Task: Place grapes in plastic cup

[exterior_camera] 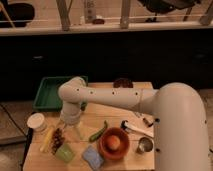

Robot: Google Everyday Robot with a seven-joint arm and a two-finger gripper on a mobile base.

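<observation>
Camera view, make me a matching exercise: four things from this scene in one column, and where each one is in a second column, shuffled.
Things
1. grapes
2. plastic cup
3. metal cup
4. gripper

Places
A. beside the orange bowl
B. beside the corn cob
C. between the grapes and the green tray
D. beside the blue sponge

Pairs: 1-B, 2-D, 3-A, 4-C

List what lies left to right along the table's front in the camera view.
White container, corn, plastic cup, sponge, orange bowl, metal cup. The gripper hangs by the grapes, behind the plastic cup.
</observation>
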